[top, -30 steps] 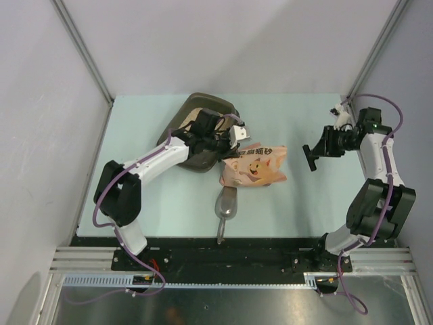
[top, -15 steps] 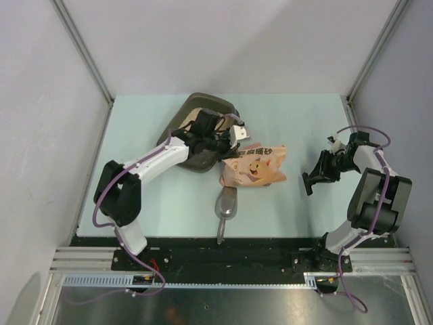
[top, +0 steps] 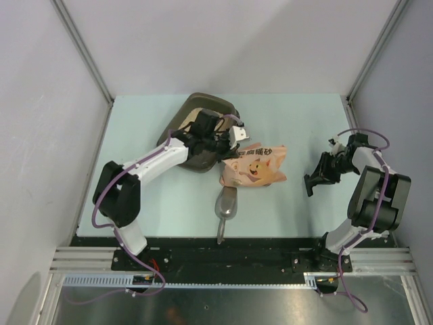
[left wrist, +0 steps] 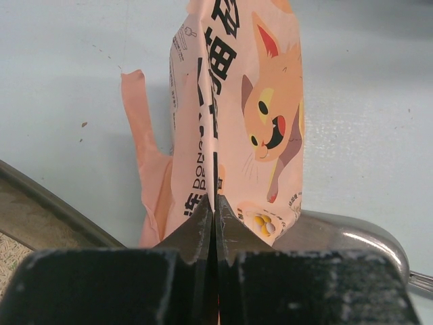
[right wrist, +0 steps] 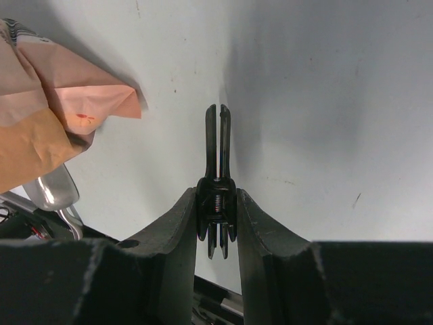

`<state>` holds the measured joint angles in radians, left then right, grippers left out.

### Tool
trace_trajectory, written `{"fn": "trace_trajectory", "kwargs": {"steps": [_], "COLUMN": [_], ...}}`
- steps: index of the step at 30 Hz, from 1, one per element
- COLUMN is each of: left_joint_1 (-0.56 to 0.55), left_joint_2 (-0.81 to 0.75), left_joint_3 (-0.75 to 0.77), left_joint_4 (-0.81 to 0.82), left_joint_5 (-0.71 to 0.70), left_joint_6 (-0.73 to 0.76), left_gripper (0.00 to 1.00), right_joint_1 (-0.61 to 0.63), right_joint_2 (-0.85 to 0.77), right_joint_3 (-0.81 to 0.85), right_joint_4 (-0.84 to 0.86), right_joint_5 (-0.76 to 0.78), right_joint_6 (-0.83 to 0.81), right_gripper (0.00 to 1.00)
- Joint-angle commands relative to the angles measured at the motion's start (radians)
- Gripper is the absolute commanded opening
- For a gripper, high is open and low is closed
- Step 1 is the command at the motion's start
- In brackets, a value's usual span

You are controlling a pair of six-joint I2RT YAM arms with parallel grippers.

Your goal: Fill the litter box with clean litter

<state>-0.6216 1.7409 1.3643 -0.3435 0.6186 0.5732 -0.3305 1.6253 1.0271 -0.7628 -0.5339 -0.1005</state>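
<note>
The pale green worktop [top: 291, 122] fills the middle of the overhead view. The litter box [top: 211, 103], a dark shallow tray, sits in the upper centre-left of that view, and the left arm reaching over it hides much of it. In the left wrist view its raised rim [left wrist: 54, 210] crosses the lower left corner, and a pale grainy patch, the clean litter [left wrist: 10, 247], shows just inside the rim.

The salmon-pink bag [top: 256, 166], printed with a cartoon cat, lies just right of the tray near the centre of the overhead view. Below it, towards the bottom of the frame, lies a grey metal scoop [top: 226, 203]. Its bowl is up close to the bag and its handle points to the near edge.

The left tool [top: 230, 145] sits at the bag's upper left corner. From the wrist its jaws are pressed together on the thin edge of the bag [left wrist: 230, 122], which stands up between them with the cat's face sideways. The scoop's bowl [left wrist: 352, 233] shines at the lower right.

At the right of the overhead view, well apart from the bag, the right tool [top: 316, 175] holds a narrow black clip [top: 309, 183]. The right wrist view shows the jaws set narrowly, gripping the clip [right wrist: 216, 149] by its sprung end, with its twin blades pointing up the frame above the bare worktop.
</note>
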Motion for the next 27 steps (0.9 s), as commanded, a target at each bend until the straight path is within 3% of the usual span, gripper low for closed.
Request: {"fn": "trace_trajectory", "kwargs": {"steps": [1, 10, 11, 12, 14, 15, 17, 21, 27], "left_joint_1": [-0.006, -0.009, -0.007, -0.007, -0.007, -0.009, -0.009, -0.012, -0.055], "left_joint_2": [-0.069, -0.073, -0.076, -0.075, -0.084, -0.089, -0.103, -0.11, -0.066], "left_joint_3": [-0.007, -0.01, -0.01, -0.01, 0.002, 0.015, 0.058, 0.162, 0.245], "left_joint_4": [0.0, 0.0, 0.001, 0.0, 0.001, 0.001, 0.0, 0.0, 0.0], "left_joint_5": [0.024, 0.017, 0.015, 0.015, 0.02, 0.024, 0.062, 0.144, 0.214], "left_joint_6": [-0.007, -0.006, -0.004, -0.006, -0.021, -0.027, -0.053, -0.073, -0.059], "left_gripper": [0.04, 0.08, 0.13, 0.28, 0.42, 0.54, 0.66, 0.83, 0.86], "right_joint_1": [-0.004, -0.004, -0.005, -0.005, -0.004, -0.001, 0.018, 0.175, 0.532], "right_joint_2": [0.018, -0.011, -0.021, -0.054, -0.093, -0.134, -0.182, -0.329, -0.447], "right_joint_3": [-0.004, -0.002, 0.001, -0.001, 0.008, 0.013, 0.047, 0.111, 0.186], "right_joint_4": [0.022, 0.017, 0.01, 0.005, -0.016, -0.027, -0.078, -0.144, -0.11], "right_joint_5": [0.014, -0.034, -0.066, -0.086, -0.167, -0.205, -0.311, -0.345, -0.195], "right_joint_6": [0.027, -0.001, -0.005, -0.008, -0.04, -0.062, -0.143, -0.432, -0.594], "right_gripper": [0.05, 0.0, 0.0, 0.0, 0.0, 0.0, 0.0, 0.0, 0.0]}}
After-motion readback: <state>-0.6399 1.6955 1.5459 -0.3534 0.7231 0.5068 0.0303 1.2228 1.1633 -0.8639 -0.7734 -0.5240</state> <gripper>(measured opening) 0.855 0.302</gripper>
